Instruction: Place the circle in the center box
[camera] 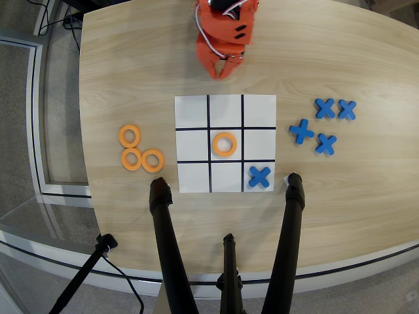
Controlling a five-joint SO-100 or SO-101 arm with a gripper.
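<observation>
An orange circle [224,133] lies flat in the center box [213,157] of the white nine-cell board [193,111], inside its black lines. My orange gripper [222,73] hangs over bare wood just behind the board's top edge, well apart from the circle. Its fingers are together with nothing between them. Three more orange rings [140,152] lie in a cluster on the table to the left of the board.
A blue X [260,176] sits in the board's lower right cell, and several more blue X pieces [324,124] lie on the wood to the right. Black tripod legs [167,248] reach in from the near table edge, their feet beside the board's lower corners.
</observation>
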